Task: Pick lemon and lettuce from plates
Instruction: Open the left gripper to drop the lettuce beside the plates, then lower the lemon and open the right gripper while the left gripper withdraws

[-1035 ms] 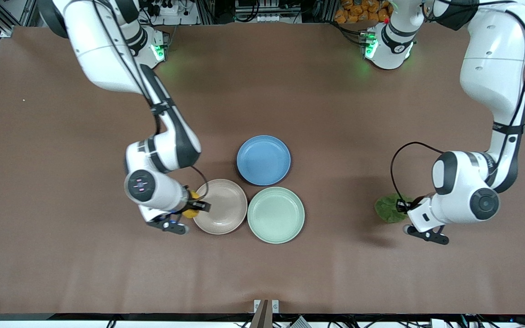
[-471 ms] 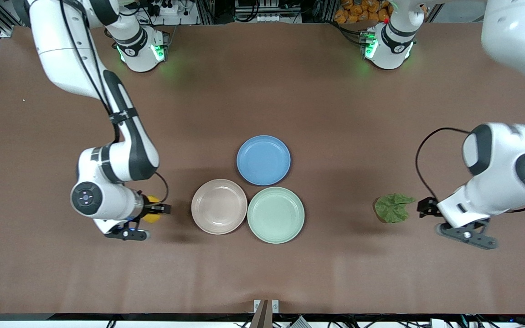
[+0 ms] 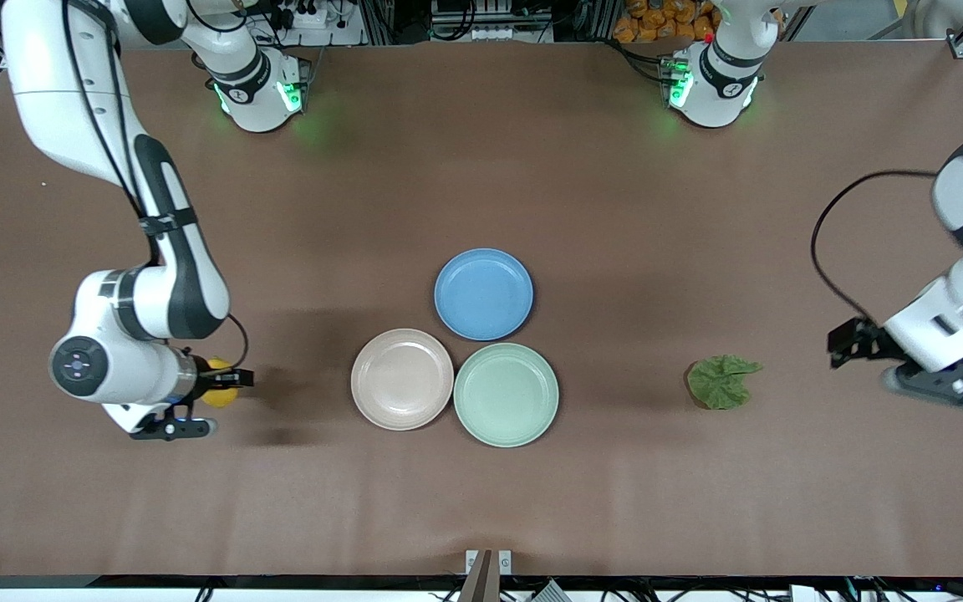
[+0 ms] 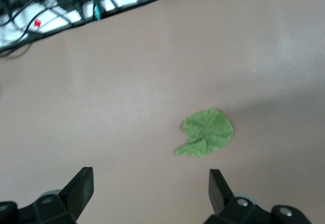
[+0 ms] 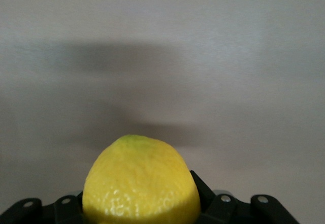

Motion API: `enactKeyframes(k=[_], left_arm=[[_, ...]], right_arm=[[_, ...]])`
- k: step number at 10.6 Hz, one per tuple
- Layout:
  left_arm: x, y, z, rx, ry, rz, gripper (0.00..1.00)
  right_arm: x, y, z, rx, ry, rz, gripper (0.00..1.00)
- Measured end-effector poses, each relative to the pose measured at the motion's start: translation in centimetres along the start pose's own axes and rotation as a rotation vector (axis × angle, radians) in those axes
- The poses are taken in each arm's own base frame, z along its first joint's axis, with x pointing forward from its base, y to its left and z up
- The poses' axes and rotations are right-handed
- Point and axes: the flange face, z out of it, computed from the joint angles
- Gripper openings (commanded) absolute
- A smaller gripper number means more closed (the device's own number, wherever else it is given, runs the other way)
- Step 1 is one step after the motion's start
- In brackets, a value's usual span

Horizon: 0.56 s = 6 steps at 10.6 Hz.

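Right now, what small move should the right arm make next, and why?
Probably lower the right pincer and open it over the bare table. It is shut on the lemon, already clear of the beige-pink plate; the lettuce lies released, and the left pincer is open.

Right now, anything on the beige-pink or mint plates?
Nothing: the beige-pink plate and mint plate both show bare insides. The lettuce lies on the table toward the left arm's end. The right tool holds the lemon over bare table.
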Motion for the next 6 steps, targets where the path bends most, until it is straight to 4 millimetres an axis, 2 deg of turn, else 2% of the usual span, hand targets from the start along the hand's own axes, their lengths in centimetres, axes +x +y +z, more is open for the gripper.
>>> enactKeyframes(k=[2,4,6], left_arm=[[-1.7,-0.4,-4.4,0.010,-0.005,-0.089,1.00],[-3.7,-0.2,-8.8,0.019,-0.007,-0.163,1.00],[-5.7,0.4,-11.9,0.022,-0.036,-0.176,1.00]], right_arm=[[-0.9,2.1,0.5,0.002,0.015,-0.022,0.57],[-2.1,3.4,2.0,0.001,0.037,-0.039,0.55],[-3.7,4.9,3.8,-0.003,0.060,-0.069,0.54]])
